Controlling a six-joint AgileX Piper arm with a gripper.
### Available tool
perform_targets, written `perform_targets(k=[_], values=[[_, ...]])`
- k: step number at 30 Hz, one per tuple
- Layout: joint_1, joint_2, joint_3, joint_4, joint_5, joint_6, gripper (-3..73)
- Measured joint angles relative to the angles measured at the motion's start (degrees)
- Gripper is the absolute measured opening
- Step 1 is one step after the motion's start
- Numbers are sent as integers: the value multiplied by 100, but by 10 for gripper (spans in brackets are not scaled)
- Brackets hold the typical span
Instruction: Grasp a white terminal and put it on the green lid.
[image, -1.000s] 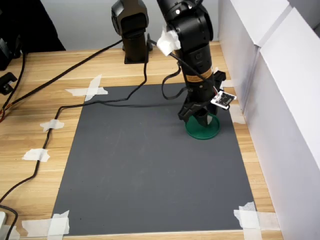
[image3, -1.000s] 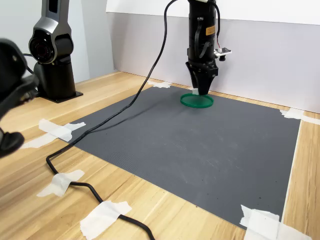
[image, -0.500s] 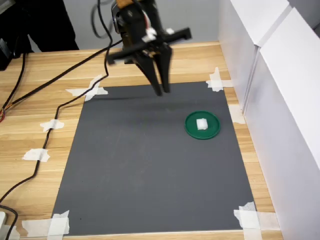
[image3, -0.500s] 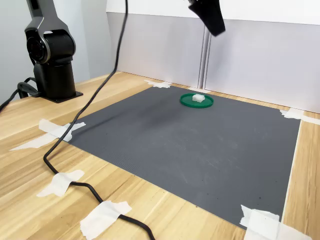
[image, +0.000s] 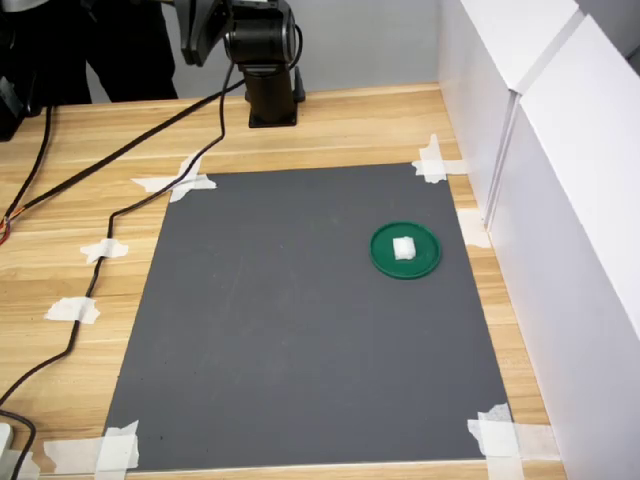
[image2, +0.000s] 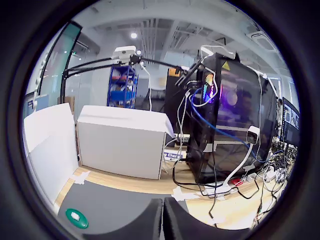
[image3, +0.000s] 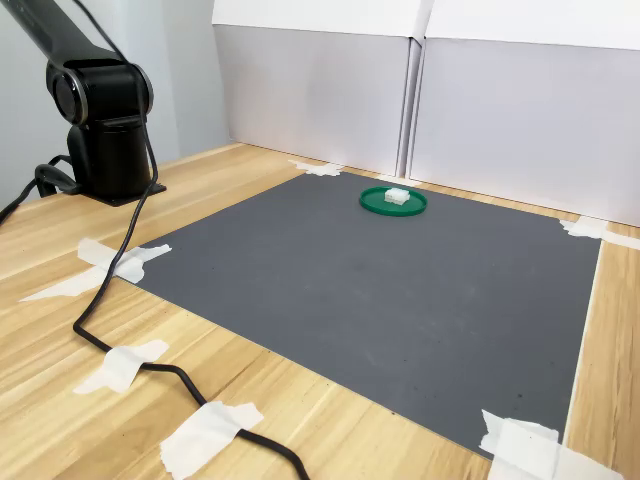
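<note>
dark-green lid (image: 405, 250) lies flat on the grey mat (image: 300, 320), near the mat's right edge in the first exterior view. the white terminal (image: 404, 248) sits inside its rim, about centred, resting on the disc. both also show small in the wrist view, lid (image2: 76, 218) and terminal (image2: 75, 215). the gripper (image2: 162, 220) appears in the wrist view and at the top of the first exterior view, its two dark fingers pressed nearly together with a thin slit between, holding nothing, high above the mat. the arm's base (image3: 105, 130) stands on the wooden table (image: 380, 125) beyond the mat. a black cable (image3: 120, 345) trails across the wood, held by white tape strips (image3: 125, 262). white panels (image3: 420, 100) wall the far side. nothing covers the lid.
</note>
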Motion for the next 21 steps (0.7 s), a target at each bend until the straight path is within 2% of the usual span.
perform_targets(k=[8,21], values=[[0,-1351,895,0,-34,1,-16],[0,-1623,1754,0,-87,1,-16]])
